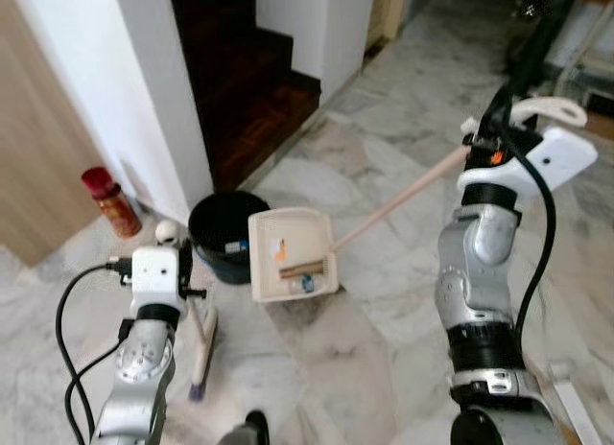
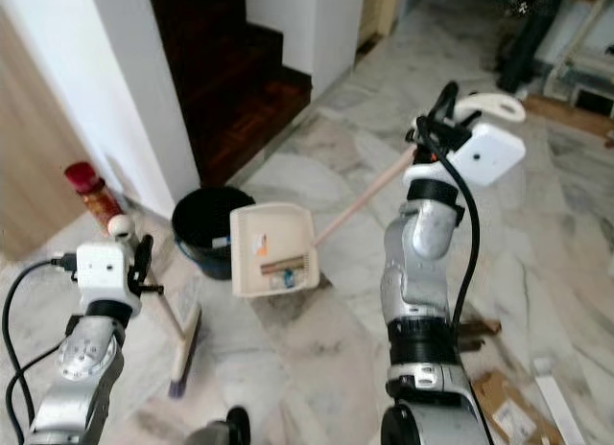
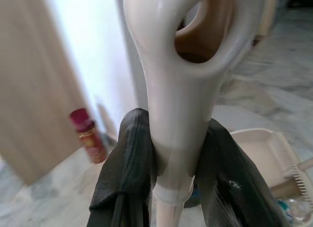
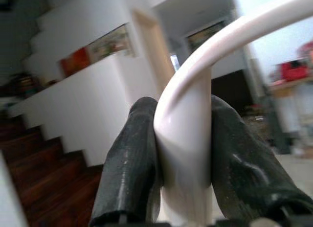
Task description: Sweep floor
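My left gripper [image 3: 178,163] is shut on the cream handle of a broom [image 3: 183,90], just below its hanging hole. The broom stands nearly upright, and its brush head [image 1: 201,361] rests on the marble floor. My right gripper [image 4: 183,168] is shut on the curved cream grip [image 1: 549,109] of a long-handled dustpan. The dustpan's wooden pole [image 1: 403,198] slopes down to the cream pan [image 1: 288,253]. The pan is tipped up with a few scraps in it, right beside a black bin [image 1: 223,236].
A white wall corner [image 1: 163,109] and dark wooden stairs [image 1: 249,81] lie ahead on the left. A red-capped bottle [image 1: 112,201] stands by the wall. Cardboard scraps [image 2: 508,411] lie on the floor near my right side. Open marble floor stretches ahead on the right.
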{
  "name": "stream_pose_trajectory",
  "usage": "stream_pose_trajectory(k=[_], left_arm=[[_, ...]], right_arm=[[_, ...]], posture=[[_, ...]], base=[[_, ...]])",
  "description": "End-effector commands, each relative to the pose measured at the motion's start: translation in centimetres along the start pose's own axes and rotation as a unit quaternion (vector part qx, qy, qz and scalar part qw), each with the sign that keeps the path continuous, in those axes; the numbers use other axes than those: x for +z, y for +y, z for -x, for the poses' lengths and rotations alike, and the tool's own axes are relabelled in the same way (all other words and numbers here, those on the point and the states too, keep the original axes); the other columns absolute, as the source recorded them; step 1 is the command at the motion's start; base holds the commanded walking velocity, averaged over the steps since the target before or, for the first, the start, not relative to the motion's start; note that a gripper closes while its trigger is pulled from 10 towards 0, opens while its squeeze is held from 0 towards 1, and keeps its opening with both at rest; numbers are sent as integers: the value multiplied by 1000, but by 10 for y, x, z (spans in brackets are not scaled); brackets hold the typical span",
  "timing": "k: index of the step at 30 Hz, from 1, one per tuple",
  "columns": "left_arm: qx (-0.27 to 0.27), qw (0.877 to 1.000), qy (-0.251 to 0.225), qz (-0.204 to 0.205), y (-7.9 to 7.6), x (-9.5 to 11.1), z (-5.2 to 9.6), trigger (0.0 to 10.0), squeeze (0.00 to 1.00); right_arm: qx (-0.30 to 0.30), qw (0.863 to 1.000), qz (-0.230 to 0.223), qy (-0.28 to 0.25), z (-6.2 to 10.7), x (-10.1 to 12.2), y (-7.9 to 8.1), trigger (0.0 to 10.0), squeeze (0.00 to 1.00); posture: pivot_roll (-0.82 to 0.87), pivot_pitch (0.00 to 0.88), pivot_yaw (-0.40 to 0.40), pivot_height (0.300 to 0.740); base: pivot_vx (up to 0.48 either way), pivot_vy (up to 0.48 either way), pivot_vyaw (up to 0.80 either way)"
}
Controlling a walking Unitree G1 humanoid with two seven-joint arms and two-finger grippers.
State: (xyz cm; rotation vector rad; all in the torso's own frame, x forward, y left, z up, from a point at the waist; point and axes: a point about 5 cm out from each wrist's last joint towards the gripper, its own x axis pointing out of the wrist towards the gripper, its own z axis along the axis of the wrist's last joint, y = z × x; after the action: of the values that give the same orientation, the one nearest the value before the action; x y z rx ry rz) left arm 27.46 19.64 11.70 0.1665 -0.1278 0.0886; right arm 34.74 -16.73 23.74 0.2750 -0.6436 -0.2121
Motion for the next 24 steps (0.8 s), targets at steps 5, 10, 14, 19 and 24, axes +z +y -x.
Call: stream_pose_trajectory(k=[5,10,14,19,24], left_arm=[[4,1000,-14,-23,3,3,-1,10000,0],[6,1000,-14,-23,3,3,-1,10000,0],[8,1000,-15,-25,4,3,-1,10000,0],[11,999,-16,-25,4,3,-1,10000,0],[14,999,-14,-26,5,2,-1,10000,0]], right_arm=[[22,998,-40,-53,-11,23,16,10000,0],[26,997,-46,-55,-11,25,18,10000,0],[28,997,-48,-57,-12,25,19,10000,0],[34,997,-45,-52,-12,24,21,10000,0],[37,997,-45,-46,-10,23,21,10000,0]], posture=[[126,110,-19,740],[125,105,-19,740],[127,103,-20,740],[127,103,-22,740],[126,108,-23,740]], base=[[353,0,0],[360,0,0],[364,0,0],[372,0,0],[385,0,509]])
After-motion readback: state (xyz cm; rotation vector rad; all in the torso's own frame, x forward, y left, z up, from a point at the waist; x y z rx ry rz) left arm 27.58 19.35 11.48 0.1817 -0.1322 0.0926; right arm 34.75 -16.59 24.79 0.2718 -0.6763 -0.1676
